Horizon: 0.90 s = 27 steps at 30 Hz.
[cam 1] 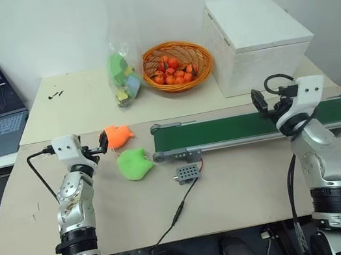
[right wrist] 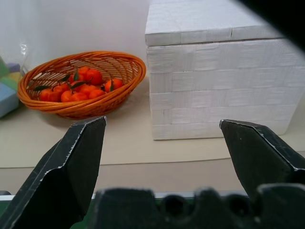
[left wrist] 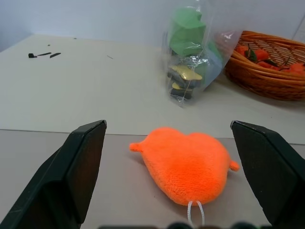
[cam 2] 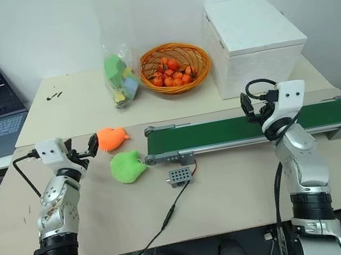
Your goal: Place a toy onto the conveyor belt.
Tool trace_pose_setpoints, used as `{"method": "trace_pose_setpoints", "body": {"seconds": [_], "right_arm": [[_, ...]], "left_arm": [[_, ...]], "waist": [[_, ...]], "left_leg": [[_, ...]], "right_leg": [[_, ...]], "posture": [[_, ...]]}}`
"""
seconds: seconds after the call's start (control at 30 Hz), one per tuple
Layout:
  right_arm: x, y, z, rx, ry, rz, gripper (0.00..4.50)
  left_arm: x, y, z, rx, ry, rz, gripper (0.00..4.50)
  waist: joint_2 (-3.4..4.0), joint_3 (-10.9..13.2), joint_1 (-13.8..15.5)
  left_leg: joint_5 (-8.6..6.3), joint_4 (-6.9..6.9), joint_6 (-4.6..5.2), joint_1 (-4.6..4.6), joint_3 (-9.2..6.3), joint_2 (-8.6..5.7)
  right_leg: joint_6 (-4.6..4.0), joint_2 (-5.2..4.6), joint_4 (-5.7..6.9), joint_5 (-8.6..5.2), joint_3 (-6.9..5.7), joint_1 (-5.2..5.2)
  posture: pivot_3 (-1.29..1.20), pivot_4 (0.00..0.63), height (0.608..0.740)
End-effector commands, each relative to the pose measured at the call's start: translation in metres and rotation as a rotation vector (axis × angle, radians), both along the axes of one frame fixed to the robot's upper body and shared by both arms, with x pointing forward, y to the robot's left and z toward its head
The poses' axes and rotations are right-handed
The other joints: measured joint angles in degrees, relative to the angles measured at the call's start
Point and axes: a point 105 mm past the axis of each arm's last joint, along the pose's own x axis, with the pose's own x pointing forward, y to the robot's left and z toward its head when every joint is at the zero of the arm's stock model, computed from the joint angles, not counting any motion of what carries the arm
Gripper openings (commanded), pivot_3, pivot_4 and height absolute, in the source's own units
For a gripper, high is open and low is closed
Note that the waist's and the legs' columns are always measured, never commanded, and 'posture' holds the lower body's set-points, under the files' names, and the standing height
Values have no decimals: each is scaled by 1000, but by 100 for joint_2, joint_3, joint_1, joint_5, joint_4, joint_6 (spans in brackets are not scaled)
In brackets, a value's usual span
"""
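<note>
Pre-grasp step, nothing picked up yet. Left gripper [left wrist: 167,143] has its jaws spread wide and empty, aimed at the orange plush [left wrist: 186,164], not the target. The toy [cam 1: 135,164] lies on the tabletop [cam 1: 247,186] near the left end of the conveyor belt [cam 1: 236,127], just beside the orange plush. Right gripper [right wrist: 162,143] is spread too, empty, over the belt. Next: likely redirect left gripper onto the green toy, close, carry to belt.

The toy [cam 1: 135,164] lies on the table [cam 1: 247,186], left of the conveyor belt [cam 1: 237,129], before the orange plush [cam 1: 118,136]
</note>
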Motion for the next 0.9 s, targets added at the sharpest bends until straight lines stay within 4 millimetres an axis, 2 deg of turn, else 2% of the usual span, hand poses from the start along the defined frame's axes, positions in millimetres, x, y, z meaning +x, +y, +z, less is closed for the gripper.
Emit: {"method": "trace_pose_setpoints", "body": {"seconds": [0.03, 0.1, 0.17, 0.23, 0.3, 0.33, 0.4, 0.5, 0.57, 0.6, 0.63, 0.73, 0.83, 0.9], "right_arm": [[-3, 6, 12, -57, -53, 18, 4500], [-5, 42, 7, -123, -30, 203, 4500], [-19, 84, 8, -185, -33, 447, 4500], [-51, 126, -1, -289, 1, 750, 4500], [-91, 149, -11, -349, 39, 1028, 4500], [-109, 155, -13, -351, 57, 1141, 4500], [-126, 157, -16, -361, 83, 1250, 4500], [-122, 154, -16, -380, 86, 1243, 4500], [-120, 153, -16, -392, 89, 1236, 4500], [-119, 153, -16, -397, 91, 1229, 4500], [-117, 152, -18, -404, 94, 1220, 4500], [-115, 151, -21, -411, 103, 1203, 4500], [-112, 147, -23, -413, 114, 1179, 4500], [-109, 142, -25, -414, 123, 1150, 4500]], "left_arm": [[1, -9, 16, 36, -50, -37, 4467], [2, -15, 13, 48, -41, -54, 4467], [3, -16, 12, 50, -39, -57, 4467], [3, -17, 12, 48, -40, -59, 4467], [3, -18, 12, 51, -39, -64, 4467], [3, -18, 12, 55, -38, -66, 4467], [4, -18, 12, 59, -38, -69, 4467], [3, -18, 14, 68, -46, -69, 4467], [3, -12, 18, -47, -48, -54, 4467], [2, -8, 18, -128, -44, -47, 4467], [0, -5, 11, -346, 13, -85, 4467], [-16, -6, 7, -748, 68, -217, 4467], [-42, -4, -4, -951, 106, -259, 4467], [-64, -19, -18, -1043, 181, -297, 4467]], "waist": [[0, 0, 0], [0, 0, -1], [0, 0, -31], [1, 0, -52], [0, 0, -43], [0, 0, -29], [-4, 1, 22], [-7, 3, 28], [-9, 3, 24], [-9, 3, 23], [-9, 3, 23], [-9, 4, -4], [-9, 3, -41], [-9, 4, -32]], "left_leg": [[0, 0, 0, 0, 0, 0], [0, 0, 0, 0, 1, 0], [0, 0, 0, 1, 2, 0], [0, -2, 0, 1, -1, 1], [-1, -2, 1, 0, -5, 1], [-1, 1, 2, -2, -12, 1], [-3, 2, 5, -4, -23, 0], [-3, 10, 4, -7, -27, 2], [-1, 14, 1, -4, -29, 2], [0, 13, 0, -2, -29, 2], [0, 13, -1, -1, -31, 4], [2, 15, -3, 0, -35, 6], [1, 14, -3, 1, -35, 6], [-1, 12, 1, 8, -33, 7]], "right_leg": [[0, 0, 0, 0, 0, 0], [0, 0, 0, 0, 0, 0], [0, 0, -1, 0, 0, 0], [0, 1, -1, 0, 0, -1], [0, 1, -2, 0, -1, 1], [0, 1, -6, 0, -12, 5], [1, 0, -17, -1, -22, 13], [0, 0, -22, 0, -33, 19], [-3, 0, -17, 2, -34, 21], [-5, 0, -12, 2, -34, 20], [-6, 1, -5, 2, -34, 18], [-7, 1, 6, 1, -35, 13], [-6, 1, 6, 1, -35, 13], [-7, 0, 6, 1, -34, 13]], "posture": [[0, 150, 727], [0, 150, 727], [0, 150, 727], [0, 150, 727], [0, 150, 727], [0, 150, 727], [0, 150, 727], [0, 150, 727], [0, 150, 727], [0, 150, 727], [0, 150, 727], [0, 150, 727], [0, 150, 727], [0, 150, 727]]}}
